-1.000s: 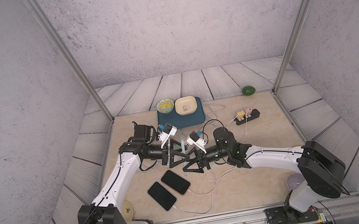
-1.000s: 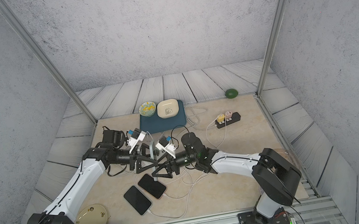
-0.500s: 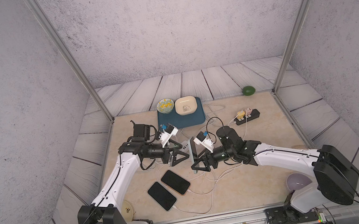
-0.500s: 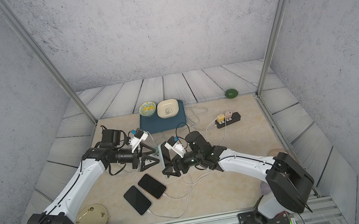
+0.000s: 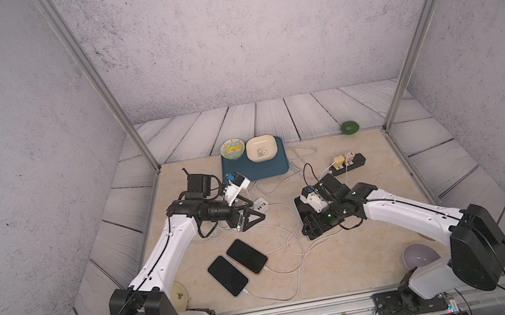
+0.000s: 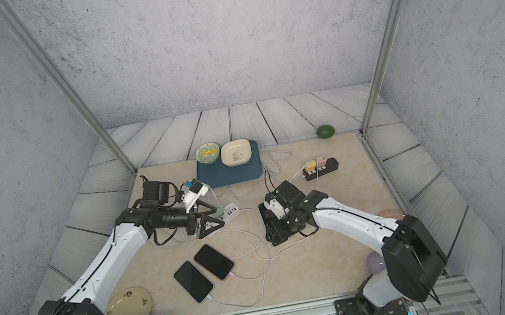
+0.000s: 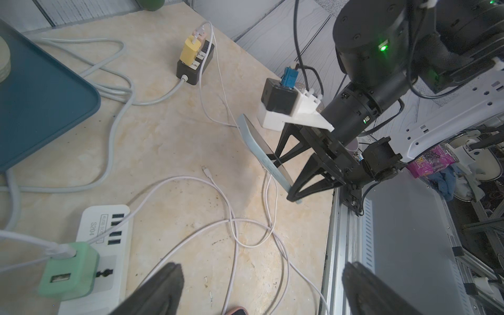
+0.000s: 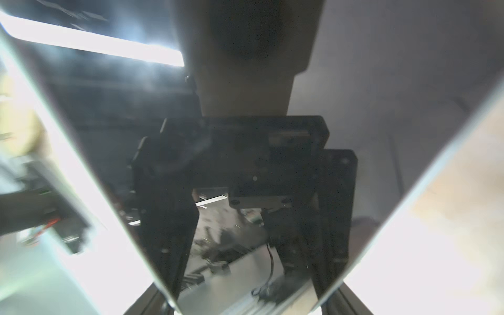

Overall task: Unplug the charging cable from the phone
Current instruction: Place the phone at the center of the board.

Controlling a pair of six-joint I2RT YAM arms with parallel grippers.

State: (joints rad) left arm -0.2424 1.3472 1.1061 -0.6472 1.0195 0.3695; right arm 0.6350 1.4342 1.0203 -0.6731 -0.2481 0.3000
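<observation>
Phone (image 7: 266, 159): pale blue case, dark glossy screen. It is raised off the table (image 5: 348, 263) and tilted on edge, right of centre in both top views. In the right wrist view its screen fills most of the frame and mirrors the gripper's black frame; finer detail there is blurred.

Right gripper (image 7: 283, 174): jaws clenched on the phone across its long edges.

Cable (image 7: 206, 171): white, its plug end lying loose on the table near the phone and apart from it. The rest runs in slack loops across the table.

Left gripper (image 7: 261, 272): jaws spread wide and holding nothing, above the cable loops and just beside the white strip (image 7: 103, 245). A green adapter (image 7: 68, 270) is seated in that strip.

Two other phones (image 5: 247, 257) lie flat side by side near the front, each with a white lead in its near end.

Black strip (image 5: 349, 164): beyond the right gripper, carrying yellow and pink plugs.

Blue tray (image 5: 255, 171): at the back, holding two bowls.
</observation>
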